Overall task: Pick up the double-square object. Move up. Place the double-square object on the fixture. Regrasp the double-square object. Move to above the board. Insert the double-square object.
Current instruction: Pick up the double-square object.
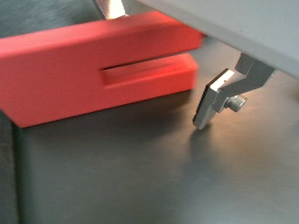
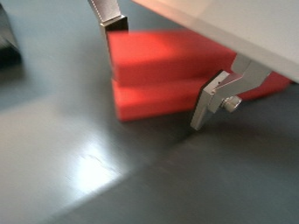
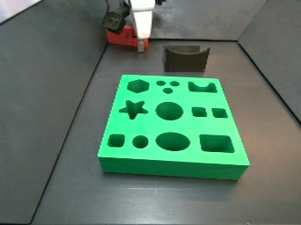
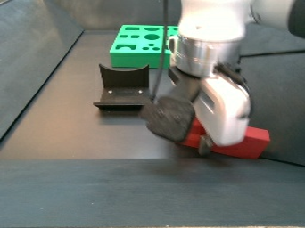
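1. Gripper (image 2: 156,70): lowered over the double-square object (image 1: 82,66) at the far edge of the dark worktop (image 1: 140,175); jaws apart, one finger (image 1: 216,101) on each side of the red block, nothing clamped.
2. Fingers in both wrist views: flat silver plates; one tip (image 2: 208,105) standing just beside the block's side, with the opposite finger (image 2: 107,13) at the block's other side and mostly cut off by the picture edge. Contact between pads and block: cannot be told.
3. Double-square object: standing on its long narrow side on the worktop, with the slot between its two prongs visible in a wrist view. In a side view (image 4: 244,141), only a red end showing past the gripper body (image 4: 202,89); in a side view (image 3: 121,38), a small red patch beneath the arm.
4. Fixture (image 3: 185,58): dark bracket with a U-shaped notch, standing on the worktop between the block and the board, apart from both; also seen in a side view (image 4: 123,87).
5. Board (image 3: 171,123): bright green slab with star, hexagon, circle, square and oval cut-outs, lying flat near the middle of the worktop, well apart from the gripper; also seen in a side view (image 4: 141,44) beyond the fixture.
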Robot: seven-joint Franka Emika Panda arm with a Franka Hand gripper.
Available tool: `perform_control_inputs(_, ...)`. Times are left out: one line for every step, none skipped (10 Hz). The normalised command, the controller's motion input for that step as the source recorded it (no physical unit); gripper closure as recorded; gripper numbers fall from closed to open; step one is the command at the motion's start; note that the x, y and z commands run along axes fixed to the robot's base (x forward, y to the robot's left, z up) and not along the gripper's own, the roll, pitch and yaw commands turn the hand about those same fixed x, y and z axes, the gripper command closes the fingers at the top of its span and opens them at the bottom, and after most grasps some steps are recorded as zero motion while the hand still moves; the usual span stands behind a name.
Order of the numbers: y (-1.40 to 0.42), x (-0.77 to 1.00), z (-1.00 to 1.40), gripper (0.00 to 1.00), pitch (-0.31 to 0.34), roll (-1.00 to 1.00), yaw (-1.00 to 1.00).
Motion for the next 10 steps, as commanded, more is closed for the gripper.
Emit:
perform_control_inputs(0.00, 0.00, -0.82, 0.00, 0.080, 0.00, -1.00)
perform_control_inputs(0.03, 0.00, -0.81, 0.00, 0.106, -0.03, -1.00)
perform_control_inputs(0.03, 0.00, -0.81, 0.00, 0.107, -0.03, -1.00)
perform_control_inputs(0.19, 0.41, -0.27, 0.00, 0.000, -0.18, -0.43)
perform_control_inputs(0.00, 0.00, 0.00, 0.00, 0.009, 0.01, 0.00)
perform_control_inputs(0.00, 0.00, 0.00, 0.00, 0.000, 0.00, 0.00)
perform_control_inputs(0.00, 0.00, 0.00, 1.00, 0.000, 0.00, 0.00)
perform_control_inputs(0.00, 0.00, 0.00, 1.00, 0.000, 0.00, 0.00)
perform_control_inputs(0.00, 0.00, 0.00, 1.00, 0.000, 0.00, 0.00)
perform_control_inputs(0.00, 0.00, 0.00, 1.00, 0.000, 0.00, 0.00)
